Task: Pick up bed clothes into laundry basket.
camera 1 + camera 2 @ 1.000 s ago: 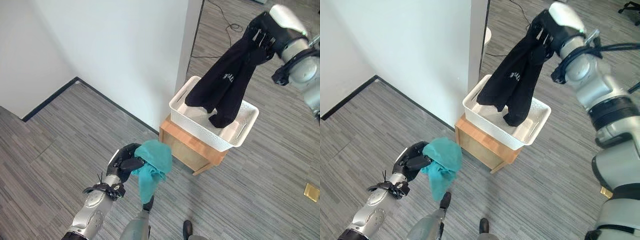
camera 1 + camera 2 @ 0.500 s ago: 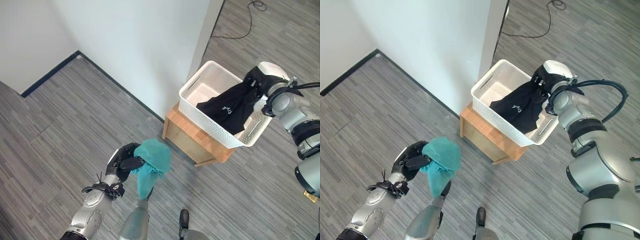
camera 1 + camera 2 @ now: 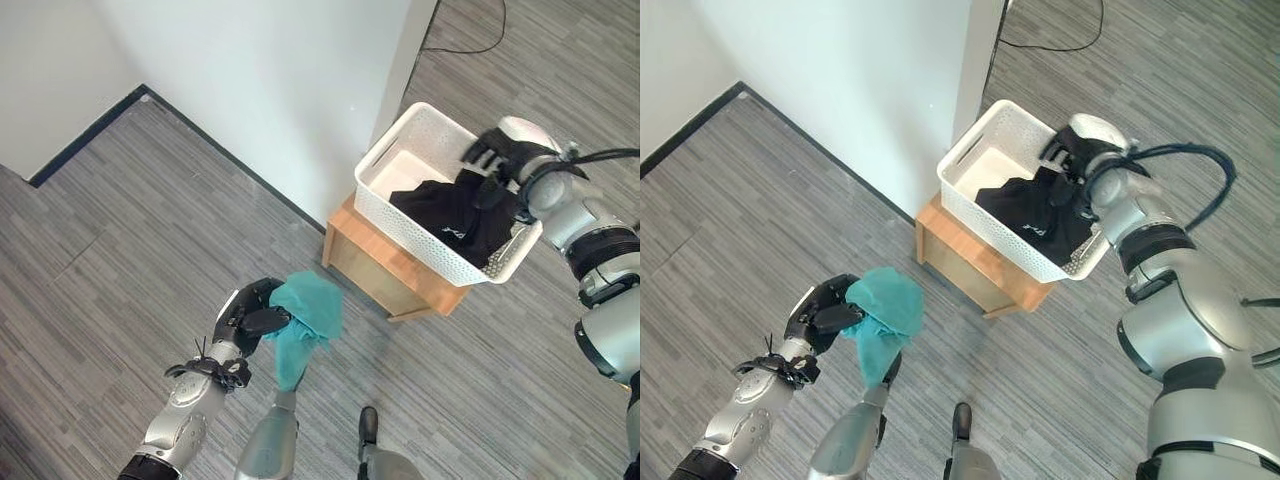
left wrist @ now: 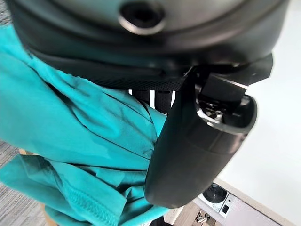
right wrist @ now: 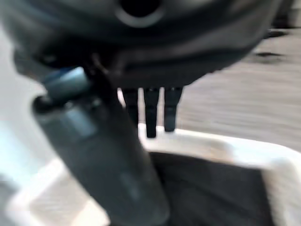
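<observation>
Left hand point(image 3: 248, 318): low in the head views, forearm rising from the lower left, palm turned inward. Fingers and thumb curled round a bunched teal garment point(image 3: 305, 322); the left wrist view shows the thumb pressed across the folds of cloth. The loose end of the garment hangs below the hand, clear of the floor.

Right hand point(image 3: 492, 160): arm reaching in from the right and bent at the elbow, with the hand poised over the far right rim of the laundry basket point(image 3: 400, 218). Fingers straight and spread, holding nothing; the right wrist view shows them extended past the white rim with dark cloth beneath.

Black garment point(image 3: 455, 222): lying crumpled inside the laundry basket, heaped toward its right end, apart from the fingers above it. The left end of the basket floor is bare and white.

Laundry basket: white, perforated walls, cut-out handle at the near left end, sitting on a small wooden table point(image 3: 375, 272) that stands just beside the corner of a white wall point(image 3: 280, 90).

Floor point(image 3: 120, 250): grey wood-look planks, with dark skirting along the wall base.
</observation>
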You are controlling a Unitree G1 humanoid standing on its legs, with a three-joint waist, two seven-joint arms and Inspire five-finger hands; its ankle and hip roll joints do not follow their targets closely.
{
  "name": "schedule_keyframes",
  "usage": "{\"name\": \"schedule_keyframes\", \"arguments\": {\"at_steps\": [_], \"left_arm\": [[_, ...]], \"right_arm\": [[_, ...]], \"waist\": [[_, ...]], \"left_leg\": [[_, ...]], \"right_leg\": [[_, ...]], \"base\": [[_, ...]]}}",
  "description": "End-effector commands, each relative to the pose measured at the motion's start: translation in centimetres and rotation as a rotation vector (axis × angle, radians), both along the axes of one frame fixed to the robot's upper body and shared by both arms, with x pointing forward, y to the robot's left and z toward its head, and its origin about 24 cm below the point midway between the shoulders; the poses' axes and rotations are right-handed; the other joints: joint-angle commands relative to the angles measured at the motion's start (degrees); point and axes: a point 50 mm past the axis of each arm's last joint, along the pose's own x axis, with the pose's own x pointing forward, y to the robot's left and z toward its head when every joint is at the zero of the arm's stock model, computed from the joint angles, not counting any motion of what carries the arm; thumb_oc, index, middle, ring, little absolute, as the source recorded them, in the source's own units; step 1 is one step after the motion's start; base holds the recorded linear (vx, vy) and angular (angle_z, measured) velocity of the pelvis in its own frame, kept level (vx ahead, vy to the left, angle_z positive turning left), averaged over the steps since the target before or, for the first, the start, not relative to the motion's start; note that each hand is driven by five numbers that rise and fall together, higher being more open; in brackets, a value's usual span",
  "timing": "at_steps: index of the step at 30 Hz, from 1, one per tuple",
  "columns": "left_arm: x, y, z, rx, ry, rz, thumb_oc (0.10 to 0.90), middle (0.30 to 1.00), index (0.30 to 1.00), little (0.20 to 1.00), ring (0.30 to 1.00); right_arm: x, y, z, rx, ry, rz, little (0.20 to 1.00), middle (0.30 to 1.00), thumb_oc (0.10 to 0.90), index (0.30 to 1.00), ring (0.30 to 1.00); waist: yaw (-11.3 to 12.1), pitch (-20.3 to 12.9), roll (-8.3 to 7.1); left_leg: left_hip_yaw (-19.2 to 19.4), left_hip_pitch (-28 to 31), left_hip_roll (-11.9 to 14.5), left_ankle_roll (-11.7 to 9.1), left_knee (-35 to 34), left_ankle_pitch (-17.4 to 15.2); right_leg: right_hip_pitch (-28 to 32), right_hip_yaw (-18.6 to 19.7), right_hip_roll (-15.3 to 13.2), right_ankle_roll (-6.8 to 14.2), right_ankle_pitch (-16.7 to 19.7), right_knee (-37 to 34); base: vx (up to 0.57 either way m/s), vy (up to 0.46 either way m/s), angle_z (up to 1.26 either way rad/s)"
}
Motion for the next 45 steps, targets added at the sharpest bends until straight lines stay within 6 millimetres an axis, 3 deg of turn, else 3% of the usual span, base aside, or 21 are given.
{"name": "schedule_keyframes", "arguments": {"at_steps": [1,7,9,11,14,16,17,18,20,22,24,26,27,28,29,31,33,38,43,45], "left_arm": [[0.6,-0.7,5.1,-0.050,-0.268,-0.029,0.400,0.300,0.300,0.300,0.300],[1.8,0.2,6.5,-0.038,-0.324,0.002,0.400,0.300,0.300,0.300,0.300],[2.3,0.8,7.9,-0.005,-0.381,0.009,0.400,0.300,0.300,0.300,0.300],[2.5,1.0,8.4,0.003,-0.400,0.014,0.400,0.300,0.300,0.300,0.300],[3.7,2.0,11.8,0.040,-0.525,0.044,0.400,0.300,0.300,0.300,0.300],[3.8,2.3,12.2,0.051,-0.539,0.052,0.400,0.300,0.300,0.300,0.300],[4.5,2.7,14.5,0.114,-0.613,0.045,0.400,0.300,0.300,0.300,0.300],[4.6,2.7,14.5,0.116,-0.613,0.042,0.400,0.300,0.300,0.300,0.300],[5.2,2.8,16.8,0.181,-0.681,0.036,0.400,0.300,0.300,0.300,0.300],[5.8,2.7,20.6,0.240,-0.802,0.035,0.400,0.300,0.300,0.300,0.300],[6.3,1.9,23.6,0.294,-0.894,0.009,0.400,0.300,0.300,0.300,0.300],[6.5,1.1,26.5,0.331,-0.988,0.002,0.400,0.300,0.300,0.300,0.300],[6.6,0.3,29.1,0.362,-1.073,0.013,0.400,0.300,0.300,0.300,0.300],[6.6,0.2,29.1,0.363,-1.074,0.009,0.400,0.300,0.300,0.300,0.300],[6.5,-0.6,30.6,0.365,-1.126,0.008,0.400,0.300,0.300,0.300,0.300],[6.8,-1.1,31.6,0.316,-1.145,0.013,0.400,0.300,0.300,0.300,0.300],[6.9,-3.9,33.8,0.257,-1.226,0.002,0.400,0.300,0.300,0.300,0.300],[7.8,-5.9,35.4,0.284,-1.243,0.014,0.400,0.300,0.300,0.300,0.300],[10.8,-6.4,35.6,0.358,-1.129,0.068,0.400,0.300,0.300,0.300,0.300],[11.1,-6.5,35.7,0.370,-1.122,0.071,0.400,0.300,0.300,0.300,0.300]], "right_arm": [[-1.8,2.8,9.1,-0.082,-0.288,0.137,0.900,0.900,0.800,0.900,0.900],[-4.2,3.1,9.5,-0.039,-0.351,0.256,0.900,0.900,0.800,0.900,0.900],[-5.0,3.5,8.4,0.002,-0.340,0.317,0.900,0.900,0.800,0.900,0.900],[-5.4,3.5,8.0,0.018,-0.333,0.335,0.900,0.900,0.800,0.900,0.900],[-6.5,3.4,6.2,0.067,-0.303,0.383,0.900,0.900,0.800,0.900,0.900],[-6.7,3.1,5.8,0.086,-0.292,0.383,0.900,0.900,0.800,0.900,0.900],[-7.1,2.6,4.8,0.177,-0.277,0.394,0.900,0.900,0.800,0.900,0.900],[-7.2,2.4,4.8,0.180,-0.278,0.391,0.900,0.900,0.800,0.900,0.900],[-7.5,2.2,3.4,0.310,-0.282,0.403,0.900,0.900,0.800,0.900,0.900],[-8.1,2.4,1.7,0.482,-0.288,0.442,0.900,0.900,0.800,0.900,0.900],[-8.7,2.2,-0.2,0.626,-0.280,0.449,0.900,0.900,0.800,0.900,0.900],[-9.3,2.7,-3.1,0.815,-0.226,0.470,0.900,0.900,0.800,0.900,0.900],[-10.3,3.2,-6.4,0.985,-0.167,0.460,0.900,0.900,0.800,0.900,0.900],[-10.4,3.2,-6.4,0.988,-0.169,0.457,0.900,0.900,0.800,0.900,0.900],[-10.9,3.3,-8.5,1.045,-0.130,0.423,0.900,0.900,0.800,0.900,0.900],[-11.7,3.7,-10.4,1.046,-0.073,0.403,0.900,0.900,0.800,0.900,0.900],[-12.6,3.8,-13.8,1.085,0.032,0.324,0.900,0.900,0.800,0.900,0.900],[-14.3,3.7,-16.9,1.166,0.139,0.267,0.900,0.900,0.800,0.900,0.900],[-17.1,4.1,-19.8,1.297,0.273,0.242,0.900,0.900,0.800,0.900,0.900],[-17.4,4.2,-20.1,1.308,0.290,0.244,0.900,0.900,0.800,0.900,0.900]], "waist": [[-0.4,-4.6,-1.63],[-1.7,-7.2,-0.43],[-2.3,-8.9,0.82],[-2.4,-9.5,0.99],[-3.6,-11.7,3.02],[-3.9,-12.2,3.22],[-4.6,-13.3,4.19],[-4.5,-13.3,4.02],[-5.0,-14.0,4.82],[-6.0,-14.7,6.14],[-6.3,-15.2,6.48],[-7.1,-15.7,7.38],[-7.8,-16.2,7.88],[-7.7,-16.2,7.69],[-8.2,-16.4,7.85],[-8.9,-16.9,7.73],[-10.2,-17.5,7.10],[-11.8,-17.8,5.60],[-14.6,-17.6,3.18],[-14.7,-17.6,2.91]], "left_leg": [[-0.7,2.5,2.2,-1.8,1.0,-4.9],[-0.1,4.4,2.0,-2.1,0.8,-5.3],[0.3,5.2,2.0,-2.3,0.9,-4.8],[0.4,5.7,2.0,-2.3,0.9,-4.9],[0.6,7.2,1.9,-2.5,0.9,-5.2],[0.7,7.5,1.9,-2.6,0.9,-5.3],[0.8,8.2,1.9,-2.7,0.9,-5.4],[0.7,8.2,1.8,-2.8,0.9,-5.4],[0.8,8.6,1.9,-2.8,1.0,-5.4],[0.8,9.1,1.9,-2.9,0.9,-5.4],[0.7,9.4,1.9,-3.0,0.9,-5.4],[0.5,9.4,2.0,-3.0,0.9,-5.1],[0.5,9.5,2.1,-3.0,0.7,-5.0],[0.4,9.5,2.0,-3.0,0.7,-5.0],[0.4,9.6,2.0,-3.0,0.7,-5.0],[0.3,9.6,2.1,-3.0,0.6,-5.1],[0.3,9.7,2.3,-3.1,0.5,-5.2],[1.1,9.9,2.6,-2.9,0.4,-5.7],[3.5,10.2,3.9,-2.7,0.1,-6.1],[3.9,10.2,4.1,-2.7,0.1,-6.2]], "right_leg": [[-2.6,0.9,0.3,0.1,2.0,1.1],[-0.7,0.4,-0.1,0.0,1.1,1.3],[0.2,0.2,-0.3,0.0,1.2,1.5],[0.7,0.0,-0.4,0.0,0.9,1.5],[2.2,-0.5,-0.9,0.1,0.1,2.0],[2.6,-0.6,-1.0,0.1,0.0,2.1],[3.3,-0.8,-1.1,0.1,-0.2,2.0],[3.4,-0.8,-1.1,0.1,-0.3,2.0],[4.0,-1.0,-1.2,0.2,-0.4,2.0],[4.3,-0.9,-1.2,0.2,-0.6,2.0],[4.8,-1.2,-1.2,0.2,-0.7,2.0],[4.8,-1.3,-1.1,0.2,-0.6,2.2],[5.1,-1.3,-1.0,0.3,-0.8,2.1],[5.2,-1.4,-1.0,0.3,-0.8,2.1],[5.2,-1.4,-1.0,0.3,-0.8,2.1],[5.2,-1.3,-1.0,0.5,-0.9,2.2],[5.0,-1.2,-0.8,0.7,-0.9,2.2],[4.8,-0.3,-0.7,0.9,-1.0,2.1],[3.0,2.3,-0.2,1.4,-0.1,2.1],[2.7,2.8,-0.1,1.5,0.0,2.2]], "base": [[0.00,0.000,0.00],[0.01,-0.001,0.00],[0.00,0.000,0.00],[0.00,0.000,0.00],[0.01,-0.007,0.00],[0.01,-0.009,-0.02],[0.00,0.000,0.00],[0.00,-0.025,0.03],[0.00,-0.011,0.02],[0.00,-0.012,0.02],[0.00,-0.038,0.05],[-0.01,-0.040,0.04],[0.00,0.000,0.00],[0.01,-0.027,0.04],[0.00,-0.020,0.10],[0.00,-0.031,0.09],[0.00,-0.038,0.08],[0.01,-0.021,-0.07],[0.00,0.000,-0.24],[0.01,0.012,-0.34]]}}
